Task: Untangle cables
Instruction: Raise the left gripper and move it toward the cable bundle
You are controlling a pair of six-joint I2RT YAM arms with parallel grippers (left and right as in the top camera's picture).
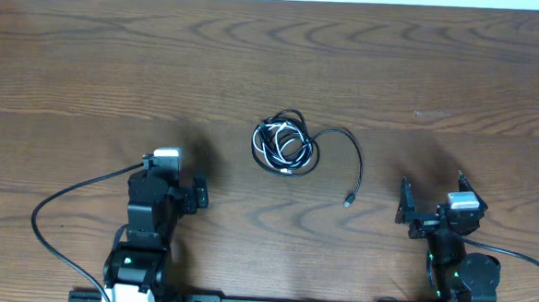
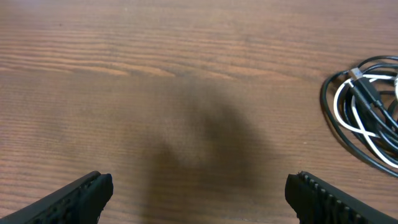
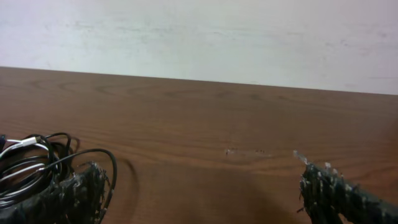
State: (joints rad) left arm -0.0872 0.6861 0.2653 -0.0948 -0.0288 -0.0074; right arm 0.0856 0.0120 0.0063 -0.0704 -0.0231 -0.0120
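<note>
— Presently, how is the left tool (image 2: 199, 183) held, and why there?

— It is held low above the tabletop (image 1: 89, 68), toward the near edge and left of the middle, with the wrist tipped down so that bare wood is faced. Its fingers (image 2: 81, 196) are spread wide and nothing is gripped. The placing is judged to be a waiting one: the cables (image 1: 285, 145) are had at the right of its view, within reach but untouched.

— And where are the cables found?

— A tight coil is seen about midway between the left and right edges, and about midway between the near and far ones. Black cords are wound together with one white cord (image 2: 372, 78). One black strand (image 1: 358, 165) is let out of the coil in an arc toward the right, its plug end (image 1: 348, 201) laid toward the near edge. That loose end is judged the easiest part to be taken first.

— How is the right tool (image 3: 202, 177) posed?

— It is set by the near edge, toward the right corner, apart from the coil, and pointed level at the far edge, so that the wall beyond is seen. Its fingers are likewise parted, with nothing between them.
</note>
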